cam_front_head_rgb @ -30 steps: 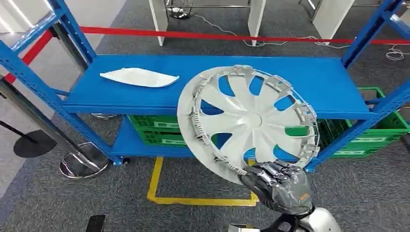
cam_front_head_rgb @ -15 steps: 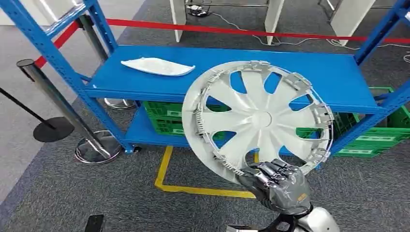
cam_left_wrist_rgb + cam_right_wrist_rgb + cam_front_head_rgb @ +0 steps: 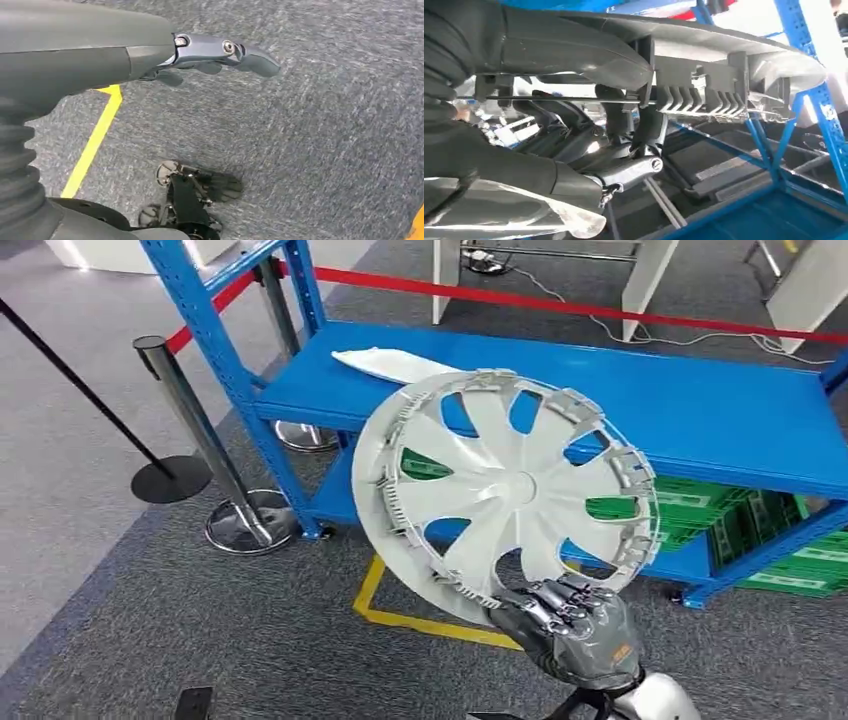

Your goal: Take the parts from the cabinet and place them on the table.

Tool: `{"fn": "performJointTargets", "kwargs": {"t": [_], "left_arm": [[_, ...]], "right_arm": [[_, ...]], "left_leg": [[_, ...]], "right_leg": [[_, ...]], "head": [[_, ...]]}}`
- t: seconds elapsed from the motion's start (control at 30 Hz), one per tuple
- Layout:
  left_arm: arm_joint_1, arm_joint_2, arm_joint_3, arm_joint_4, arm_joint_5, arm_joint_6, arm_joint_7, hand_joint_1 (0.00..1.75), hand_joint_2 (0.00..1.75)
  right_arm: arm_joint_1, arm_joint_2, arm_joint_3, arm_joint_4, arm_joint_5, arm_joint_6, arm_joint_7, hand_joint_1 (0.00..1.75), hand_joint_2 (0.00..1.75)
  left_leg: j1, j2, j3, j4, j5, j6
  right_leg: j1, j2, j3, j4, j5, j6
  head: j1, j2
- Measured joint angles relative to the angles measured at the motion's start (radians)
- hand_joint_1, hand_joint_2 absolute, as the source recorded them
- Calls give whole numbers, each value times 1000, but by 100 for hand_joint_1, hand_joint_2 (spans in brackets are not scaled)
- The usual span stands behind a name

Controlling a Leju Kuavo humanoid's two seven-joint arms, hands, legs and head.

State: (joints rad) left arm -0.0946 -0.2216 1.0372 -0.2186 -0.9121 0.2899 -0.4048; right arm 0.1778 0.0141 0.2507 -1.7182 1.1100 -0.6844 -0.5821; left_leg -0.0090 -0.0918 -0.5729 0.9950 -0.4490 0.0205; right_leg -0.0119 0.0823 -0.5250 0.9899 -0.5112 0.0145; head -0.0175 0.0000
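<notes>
A blue rack (image 3: 640,405) crosses the upper half of the head view, its shelf bearing one white part (image 3: 392,364) at upper centre. In front of it, mid-frame, stands one silver hubcap (image 3: 505,490), upright and tilted, held off the floor. Its lower rim sits in the right hand (image 3: 575,625) at lower centre, fingers (image 3: 560,600) curled over the rim's edge and clamped on it, forearm rising from below. Green crates (image 3: 745,530) sit under the shelf at right. Two stanchions (image 3: 215,455) stand at left. In the left wrist view the left hand (image 3: 210,55) hangs over grey carpet, holding nothing, fingers apart.
</notes>
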Motion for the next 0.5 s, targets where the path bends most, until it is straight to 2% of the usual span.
{"fn": "performJointTargets", "kwargs": {"t": [0.07, 0.1, 0.13, 0.17, 0.2, 0.23, 0.27, 0.3, 0.33, 0.4, 0.43, 0.47, 0.5], "left_arm": [[5, 0, 1, 0, 0, -1, 3, 0, 175], [6, 5, 2, 0, 0, -1, 3, 0, 175], [7, 5, 2, 0, -2, -4, 3, 0, 175], [5, 5, 2, 0, -3, -9, 3, 0, 175], [2, 6, 2, 0, -8, -12, 3, 0, 175], [2, 7, 2, 0, -9, -12, 3, 0, 175], [3, 7, 2, 0, -10, -12, 3, 0, 175], [5, 7, 2, 0, -10, -12, 6, 0, 175], [7, 8, 2, 0, -9, -11, 11, 0, 175], [8, 9, 3, 0, -7, -10, 16, 0, 175], [8, 9, 3, 0, -6, -10, 21, 0, 175], [5, 8, 3, 0, -5, -10, 27, 0, 175], [4, 7, 4, 0, -5, -10, 30, 0, 175]], "right_arm": [[2, 5, -2, 0, 5, 0, -2, 175, 175], [1, 9, -3, -2, 5, 0, -2, 175, 175], [2, 14, -6, -3, 4, 0, -3, 175, 175], [8, 17, -8, -6, 2, 0, -7, 175, 175], [15, 18, -10, -8, 1, 0, -12, 175, 175], [20, 19, -13, -8, 0, 0, -18, 175, 175], [23, 21, -16, -8, 0, 0, -20, 175, 175], [28, 24, -18, -8, 2, 0, -23, 175, 175], [35, 28, -22, -13, 0, 0, -24, 175, 175], [43, 33, -28, -23, -7, 0, -36, 175, 175], [51, 37, -31, -30, -11, 0, -43, 175, 175], [61, 42, -34, -38, -17, 0, -51, 175, 175], [68, 46, -36, -42, -24, 0, -55, 175, 175]], "left_leg": [[4, -23, -8, -1, 9, -14], [1, -23, -12, 3, 5, -16], [-2, 26, -19, 21, -13, -25], [1, 59, -44, 77, -53, -34], [5, 74, -82, 161, -98, -41], [9, 81, -119, 247, -134, -45], [12, 83, -144, 310, -153, -50], [17, 85, -148, 325, -149, -53], [19, 87, -128, 292, -120, -54], [20, 106, -39, 122, -34, -51], [18, 147, 7, 33, -3, -46], [4, 176, 18, 4, -20, -39], [6, 165, 12, 8, -18, -28]], "right_leg": [[2, -19, -3, 0, 5, -8], [-6, -35, -1, -7, 11, -15], [-7, -48, 1, -9, 12, -18], [-7, -63, 1, -9, 11, -22], [-6, -81, 0, -9, 10, -23], [-5, -96, -1, -9, 10, -24], [-5, -110, -2, -8, 9, -23], [-5, -124, -2, -8, 9, -23], [-5, -136, -1, -8, 8, -21], [-6, -158, 4, -8, 5, -17], [-4, -167, 7, -8, 2, -12], [5, -176, 6, -2, -2, -4], [7, -186, 4, -3, -2, 0]], "head": [[0, 0], [1, 0], [-4, 0], [-16, 0], [-14, 0], [-15, 0], [-15, 0], [-15, 0], [-15, 0], [-16, 0], [-15, 0], [-17, 0], [-13, 0]]}}
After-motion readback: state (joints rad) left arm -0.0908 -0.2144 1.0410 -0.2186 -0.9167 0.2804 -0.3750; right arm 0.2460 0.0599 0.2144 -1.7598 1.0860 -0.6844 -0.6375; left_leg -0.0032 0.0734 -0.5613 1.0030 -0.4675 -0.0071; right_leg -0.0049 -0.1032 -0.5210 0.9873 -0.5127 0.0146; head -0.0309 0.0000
